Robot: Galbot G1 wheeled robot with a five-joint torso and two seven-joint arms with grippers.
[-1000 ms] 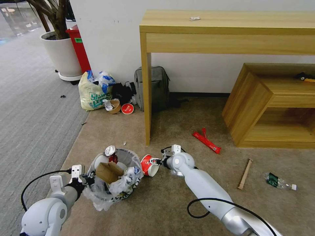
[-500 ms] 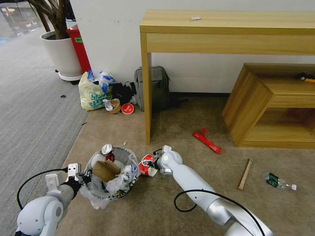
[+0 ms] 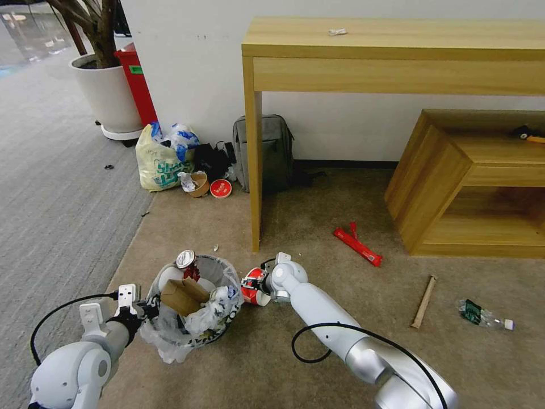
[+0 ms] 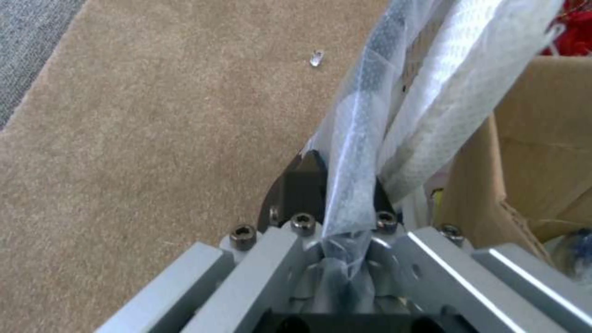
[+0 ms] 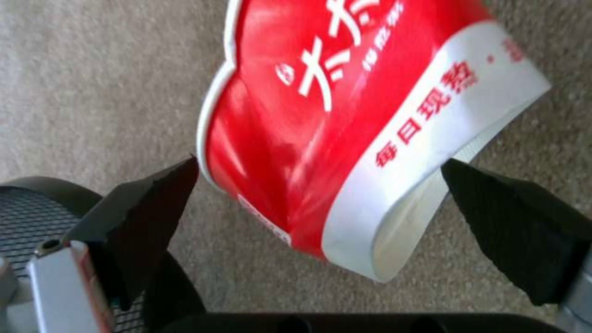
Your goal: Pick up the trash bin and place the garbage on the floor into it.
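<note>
1. Right gripper spread wide, fingers either side of a red paper cup, above the carpet.
2. Left gripper pinched on the bin rim and liner, bin beside the cup.

I see even, bright indoor light; soft shadow under the desk; both wrist views blur close up.
</note>
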